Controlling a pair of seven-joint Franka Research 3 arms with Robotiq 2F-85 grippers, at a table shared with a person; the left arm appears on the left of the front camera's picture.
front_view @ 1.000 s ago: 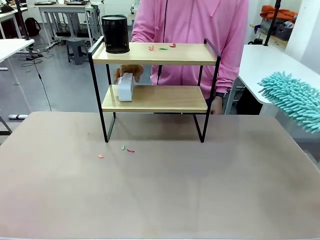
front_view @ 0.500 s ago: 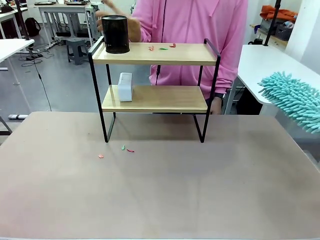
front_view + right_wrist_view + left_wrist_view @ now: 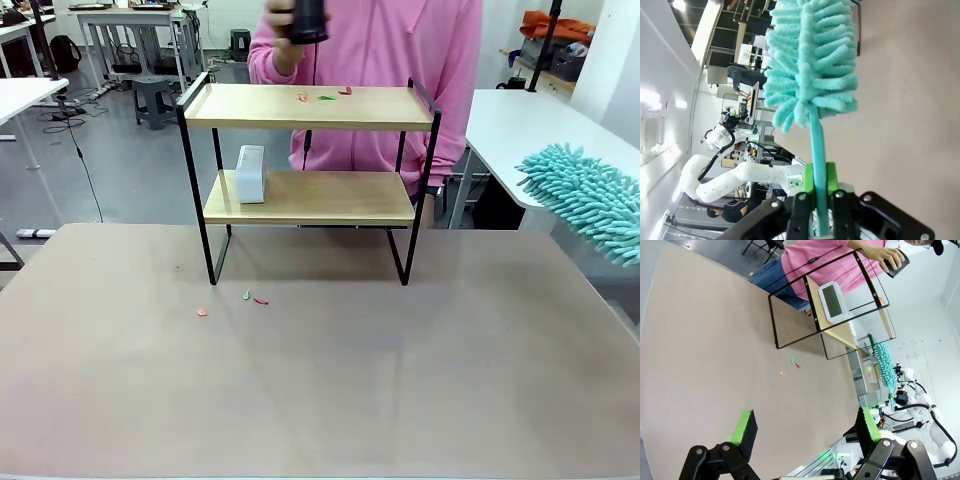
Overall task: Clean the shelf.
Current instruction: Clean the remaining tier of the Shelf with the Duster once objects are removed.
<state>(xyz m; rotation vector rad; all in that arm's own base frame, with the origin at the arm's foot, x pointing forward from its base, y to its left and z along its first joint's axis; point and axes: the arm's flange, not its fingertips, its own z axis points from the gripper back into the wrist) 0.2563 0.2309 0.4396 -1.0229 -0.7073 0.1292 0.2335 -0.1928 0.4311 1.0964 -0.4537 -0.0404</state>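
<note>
The shelf (image 3: 310,196) stands at the table's far side, two wooden boards in a black frame; it appears tilted in the left wrist view (image 3: 845,332). Small red and green scraps (image 3: 324,96) lie on its top board. A white box (image 3: 250,173) stands on the lower board. The person's hand holds a black cup (image 3: 308,20) lifted above the shelf. My right gripper (image 3: 819,186) is shut on the handle of a teal fluffy duster (image 3: 812,65), whose head shows at the right edge (image 3: 585,198). My left gripper (image 3: 802,425) is open above the table, holding nothing.
More scraps (image 3: 252,298) lie on the brown table (image 3: 320,390) in front of the shelf's left leg. A person in pink (image 3: 380,45) stands behind the shelf. A white side table (image 3: 520,125) is at the right.
The person let go of the white box, took the black cup off the top board and lifted it up to the right. The duster stayed put.
</note>
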